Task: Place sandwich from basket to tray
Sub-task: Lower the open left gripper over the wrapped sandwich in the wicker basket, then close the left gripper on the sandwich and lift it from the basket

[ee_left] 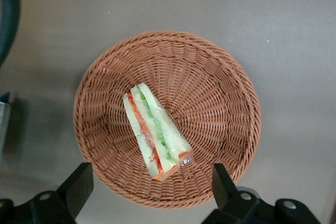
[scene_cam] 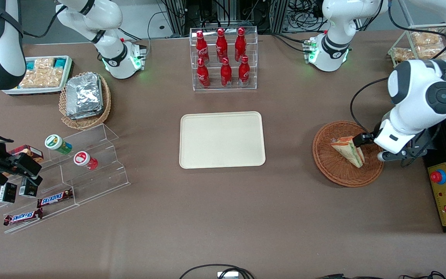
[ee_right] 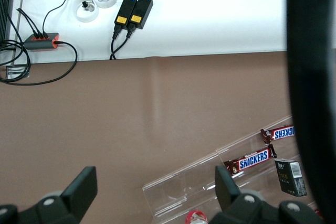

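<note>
Cream plastic first: the tray lies flat in the middle of the table and is the largest thing we have to reckon with, with nothing on it. From it, the reddish-brown wicker basket sits at three o'clock in the front view, toward the working arm's end of the table and well apart from the tray.

Inside the basket lies the sandwich, a clear-wrapped wedge resting on the weave. Its long axis runs on a slant in the wrist view, from about eleven o'clock to five o'clock, with the striped filling edge facing up at the camera.

Our gripper hangs above the basket's rim with its jaws spread wide and nothing between them. One fingertip sits off the rim, the other over the weave.

We judge that the coming move turns on this: the line between the fingers runs from nine to three o'clock, so it crosses the wedge's long axis at a slant rather than squarely. A small wrist turn would probably let the pads close on the two bread faces.
</note>
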`<state>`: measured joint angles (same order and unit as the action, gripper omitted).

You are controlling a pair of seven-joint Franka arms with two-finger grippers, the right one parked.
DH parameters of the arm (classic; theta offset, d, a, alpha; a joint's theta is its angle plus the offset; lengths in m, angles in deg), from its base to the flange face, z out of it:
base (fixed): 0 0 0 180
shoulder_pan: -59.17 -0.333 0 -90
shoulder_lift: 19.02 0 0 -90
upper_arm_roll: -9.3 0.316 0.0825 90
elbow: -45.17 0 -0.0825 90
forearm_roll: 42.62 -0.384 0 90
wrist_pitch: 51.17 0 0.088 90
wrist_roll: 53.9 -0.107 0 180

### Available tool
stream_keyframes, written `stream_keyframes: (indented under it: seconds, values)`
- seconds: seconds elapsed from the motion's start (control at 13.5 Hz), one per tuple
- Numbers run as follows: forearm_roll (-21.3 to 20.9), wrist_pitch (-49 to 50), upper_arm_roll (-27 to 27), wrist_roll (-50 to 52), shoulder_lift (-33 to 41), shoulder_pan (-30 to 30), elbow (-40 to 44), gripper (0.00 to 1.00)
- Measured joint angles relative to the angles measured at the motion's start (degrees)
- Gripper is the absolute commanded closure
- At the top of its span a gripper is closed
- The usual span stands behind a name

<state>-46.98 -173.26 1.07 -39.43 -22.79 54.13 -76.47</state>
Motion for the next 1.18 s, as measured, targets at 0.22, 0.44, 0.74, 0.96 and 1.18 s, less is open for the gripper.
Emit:
stream_keyframes:
  seconds: [0.22,0.44,0.74,0.96,1.18]
  values:
    - [0.01,-4.11,0.00,6.75,0.07,0.00,-4.64,0.00]
    - [0.01,-4.34,0.02,10.57,0.06,-0.01,-5.73,0.00]
    - [0.01,-8.94,0.10,16.42,-0.81,-0.09,-7.92,0.00]
    - [0.01,-12.54,0.12,19.70,-3.38,-0.10,-9.09,0.00]
    - [0.01,-14.74,0.37,20.45,-5.70,-0.19,-9.61,0.00]
